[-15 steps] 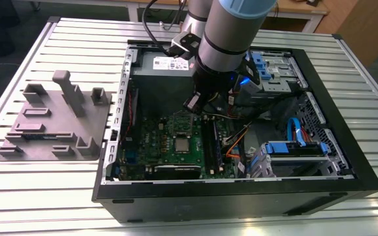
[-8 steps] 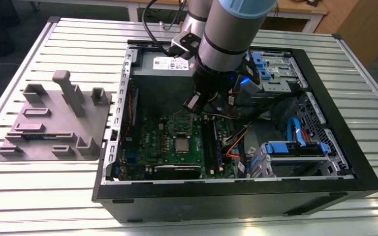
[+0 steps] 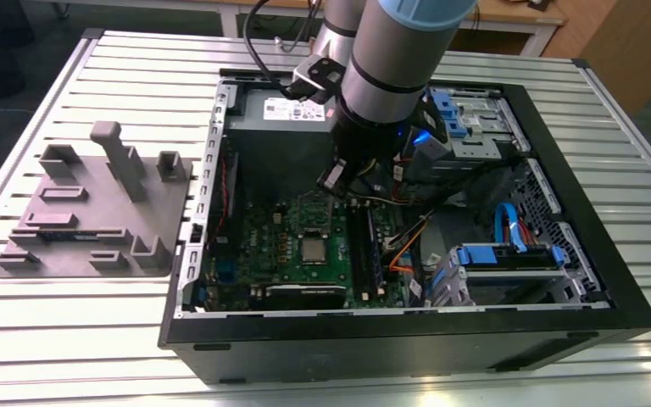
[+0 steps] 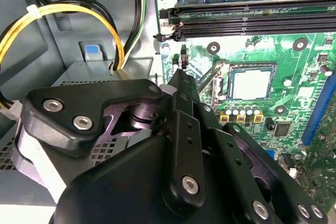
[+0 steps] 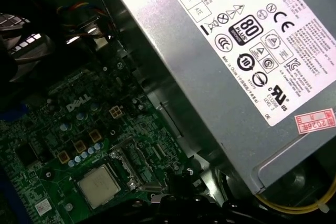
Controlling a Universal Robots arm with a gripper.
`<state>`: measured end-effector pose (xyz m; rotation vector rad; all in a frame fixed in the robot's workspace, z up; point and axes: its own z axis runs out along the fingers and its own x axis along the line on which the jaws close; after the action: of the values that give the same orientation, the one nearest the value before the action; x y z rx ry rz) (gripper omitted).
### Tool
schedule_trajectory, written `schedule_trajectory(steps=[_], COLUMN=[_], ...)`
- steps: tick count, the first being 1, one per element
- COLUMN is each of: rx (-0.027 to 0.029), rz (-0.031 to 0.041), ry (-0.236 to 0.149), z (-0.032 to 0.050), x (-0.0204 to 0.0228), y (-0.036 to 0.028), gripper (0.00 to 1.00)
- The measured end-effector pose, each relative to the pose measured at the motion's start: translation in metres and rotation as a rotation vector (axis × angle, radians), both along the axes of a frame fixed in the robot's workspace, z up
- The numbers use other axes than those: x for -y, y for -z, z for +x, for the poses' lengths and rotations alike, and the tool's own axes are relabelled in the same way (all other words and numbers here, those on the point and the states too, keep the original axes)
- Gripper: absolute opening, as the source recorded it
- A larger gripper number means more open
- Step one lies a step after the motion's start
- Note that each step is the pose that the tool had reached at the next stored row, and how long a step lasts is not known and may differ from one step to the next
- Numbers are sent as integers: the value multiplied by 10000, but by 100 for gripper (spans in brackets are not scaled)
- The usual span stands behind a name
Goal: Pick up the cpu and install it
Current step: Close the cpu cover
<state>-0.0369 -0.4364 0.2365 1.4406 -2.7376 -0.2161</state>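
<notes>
Open computer case (image 3: pixel 597 280) lying on its side on a slatted metal worktop (image 3: pixel 65 339), with the robot arm (image 3: pixel 399 68) reaching down into it. The cpu (image 3: pixel 316 248) sits flat in its socket near the middle of the green motherboard (image 3: pixel 269 254); it appears as a pale silver square in the second wrist view (image 4: pixel 251 83) and in the first wrist view (image 5: pixel 98 184), framed by the socket's metal bracket. The gripper (image 3: pixel 354 188) hangs above the board, just beside the socket and apart from the cpu, on the side toward the grey power supply box (image 3: pixel 280 127). In the second wrist view the black fingers (image 4: pixel 184 85) taper to a narrow tip with nothing seen between them; they are pressed together. Long black memory slots (image 4: pixel 252 22) run beside the socket, and a bundle of yellow wires (image 4: pixel 63 11) held by a white tie loops beside the end of the box. The box carries a white label (image 5: pixel 252 24) printed with certification marks and a small red-bordered sticker; white lettering also shows on the board. A grey moulded tray (image 3: pixel 88 212) rests on the worktop toward the exterior view's left, right beside the case. Blue drive brackets (image 3: pixel 507 254) occupy the case toward the exterior view's right.
</notes>
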Motion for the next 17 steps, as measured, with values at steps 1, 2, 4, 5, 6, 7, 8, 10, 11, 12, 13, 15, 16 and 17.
schedule_trajectory(steps=[1, 2, 4, 5, 6, 7, 8, 10, 11, 12, 13, 15, 16, 17], rx=[-1, 0, 0, 1, 1, 1, 1, 1, 0, 0, 0, 0, 0, 1], rz=[-3, 0, 1, 2, 3, 2, 2, 3, 2, 1, 0, -1, 0, 2], ry=[-3, -3, -3, -4, -6, -9, -11, -15, -15, -15, -16, -15, -15, -15], z=[-1, -2, -5, -7, -8, -10, -11, -13, -13, -14, -14, -14, -14, -14], x=[0, 0, 0, 0, -1, -1, -1, -2, -2, -2, -1, -1, -1, -2], y=[-5, -7, -16, -20, -23, -26, -29, -33, -35, -38, -41, -50, -53, -56], gripper=[10, 10, 10, 10, 10, 10, 10, 10, 10, 10, 10, 10, 10, 10])
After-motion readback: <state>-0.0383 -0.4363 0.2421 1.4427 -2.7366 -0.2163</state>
